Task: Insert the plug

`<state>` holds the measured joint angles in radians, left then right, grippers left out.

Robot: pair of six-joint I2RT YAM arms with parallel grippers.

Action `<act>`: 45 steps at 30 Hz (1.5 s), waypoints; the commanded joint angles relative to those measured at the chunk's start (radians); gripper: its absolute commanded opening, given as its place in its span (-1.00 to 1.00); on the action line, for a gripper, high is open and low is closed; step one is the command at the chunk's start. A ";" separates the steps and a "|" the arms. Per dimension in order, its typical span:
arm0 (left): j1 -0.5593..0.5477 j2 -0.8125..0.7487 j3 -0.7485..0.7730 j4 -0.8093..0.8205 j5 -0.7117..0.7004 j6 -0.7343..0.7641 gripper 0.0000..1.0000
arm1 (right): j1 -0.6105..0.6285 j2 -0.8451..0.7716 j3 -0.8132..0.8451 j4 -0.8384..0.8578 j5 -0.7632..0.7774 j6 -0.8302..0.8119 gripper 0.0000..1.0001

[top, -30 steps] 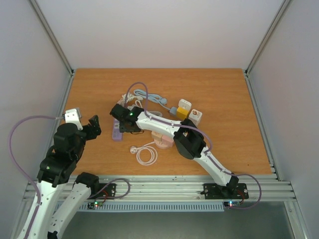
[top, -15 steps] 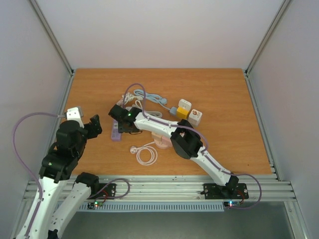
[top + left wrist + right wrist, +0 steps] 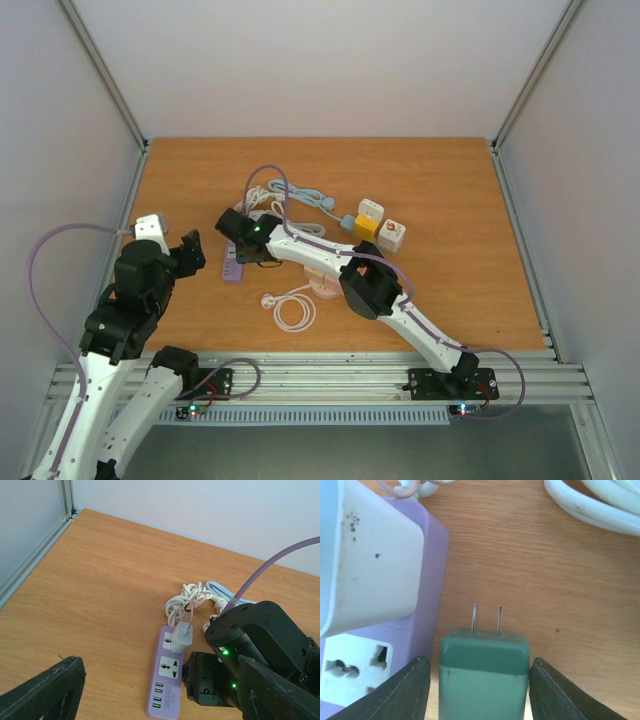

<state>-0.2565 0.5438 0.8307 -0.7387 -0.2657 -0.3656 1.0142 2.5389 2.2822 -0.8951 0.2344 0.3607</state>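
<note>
My left gripper (image 3: 188,250) hangs near the left edge of the table (image 3: 450,180), its fingers (image 3: 50,690) spread wide with nothing between them, facing the purple power strip (image 3: 167,680). On the near side of the table lies a loose white coil of cable (image 3: 293,305), with a pink object (image 3: 325,282) just beside it, partly under my right arm. My right gripper (image 3: 479,690) is closing on the green plug (image 3: 484,662), one finger on each side. The plug's two prongs (image 3: 486,617) point at bare wood just beside the strip's edge, not at a socket; the free socket (image 3: 355,667) sits off to one side of them. Further along the strip a white charger (image 3: 365,555) is plugged in. Beyond the strip's far end lie a tangle of white cable (image 3: 187,597) and a light blue cable (image 3: 215,587). Off to the right of those stand a yellow adapter (image 3: 366,227) and two white adapters (image 3: 392,236), close together
</note>
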 commanded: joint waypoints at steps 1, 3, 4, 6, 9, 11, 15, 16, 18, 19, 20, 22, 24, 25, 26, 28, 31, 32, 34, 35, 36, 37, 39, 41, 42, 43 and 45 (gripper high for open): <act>0.004 0.003 -0.007 0.051 -0.002 0.004 0.65 | -0.003 0.041 0.064 -0.056 0.072 -0.025 0.09; 0.004 0.002 -0.007 0.050 -0.001 0.004 0.65 | -0.003 0.046 0.079 -0.079 0.086 -0.018 0.06; 0.003 0.002 -0.007 0.050 -0.001 0.002 0.65 | -0.003 0.049 0.084 -0.090 0.094 -0.010 0.04; 0.004 0.002 -0.007 0.050 0.000 0.002 0.65 | -0.003 0.048 0.085 -0.103 0.103 0.004 -0.02; 0.004 0.001 -0.008 0.052 0.005 0.002 0.65 | -0.003 0.046 0.084 -0.112 0.112 0.016 -0.17; 0.003 0.002 -0.008 0.053 0.005 0.002 0.65 | -0.002 0.037 0.082 -0.113 0.110 0.022 -0.26; 0.004 0.000 -0.008 0.053 0.023 0.002 0.66 | -0.002 -0.017 0.046 -0.072 0.091 0.028 -0.33; 0.004 0.001 -0.008 0.054 0.028 0.002 0.66 | -0.002 -0.043 0.019 -0.050 0.083 0.036 -0.34; 0.004 0.000 -0.008 0.054 0.030 0.001 0.66 | -0.002 -0.115 -0.074 0.014 0.067 0.053 -0.34; 0.004 -0.001 -0.007 0.055 0.031 0.001 0.67 | -0.002 -0.156 -0.123 0.050 0.057 0.063 -0.34; 0.005 -0.002 -0.008 0.055 0.031 0.001 0.67 | -0.002 -0.200 -0.171 0.088 0.047 0.073 -0.34; 0.005 -0.001 -0.008 0.057 0.033 0.001 0.67 | -0.002 -0.289 -0.262 0.152 0.028 0.101 -0.33; 0.006 -0.001 -0.010 0.060 0.043 0.002 0.68 | -0.003 -0.371 -0.348 0.209 0.011 0.128 -0.33; 0.006 -0.001 -0.010 0.062 0.053 0.003 0.68 | -0.003 -0.426 -0.385 0.233 0.004 0.142 -0.32; 0.005 -0.001 -0.010 0.066 0.068 0.005 0.68 | -0.003 -0.465 -0.423 0.253 0.001 0.160 -0.32; 0.005 0.000 -0.016 0.081 0.105 0.017 0.75 | -0.003 -0.542 -0.493 0.290 0.002 0.191 -0.32; 0.006 0.004 -0.033 0.118 0.203 0.038 0.98 | -0.006 -0.654 -0.586 0.328 0.001 0.244 -0.32; 0.005 0.005 -0.041 0.136 0.265 0.046 0.99 | -0.007 -0.695 -0.616 0.348 -0.006 0.262 -0.33; 0.005 0.011 -0.064 0.188 0.401 0.053 0.99 | -0.009 -0.772 -0.696 0.393 -0.019 0.315 -0.33; 0.004 0.016 -0.076 0.216 0.467 0.051 0.99 | -0.009 -0.810 -0.724 0.408 -0.021 0.342 -0.34; 0.005 0.023 -0.082 0.239 0.518 0.049 0.99 | -0.009 -0.844 -0.753 0.419 -0.022 0.377 -0.35; 0.005 0.027 -0.086 0.259 0.567 0.044 0.99 | -0.011 -0.876 -0.783 0.435 -0.021 0.412 -0.35; 0.005 0.043 -0.086 0.293 0.639 0.036 0.98 | -0.010 -0.937 -0.847 0.487 -0.026 0.487 -0.37; 0.004 0.057 -0.080 0.325 0.696 0.008 0.91 | -0.013 -0.990 -0.896 0.543 -0.062 0.568 -0.40; 0.003 0.060 -0.079 0.349 0.725 -0.011 0.89 | -0.024 -1.009 -0.916 0.587 -0.120 0.606 -0.44; -0.001 0.065 -0.076 0.367 0.744 -0.023 0.88 | -0.049 -1.024 -0.929 0.641 -0.185 0.633 -0.48; -0.003 0.082 -0.033 0.350 0.736 -0.031 0.88 | -0.078 -1.042 -0.913 0.676 -0.277 0.669 -0.51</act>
<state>-0.2569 0.6086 0.7498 -0.4980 0.3534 -0.3599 0.9871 1.5497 1.3640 -0.3992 0.1223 0.8585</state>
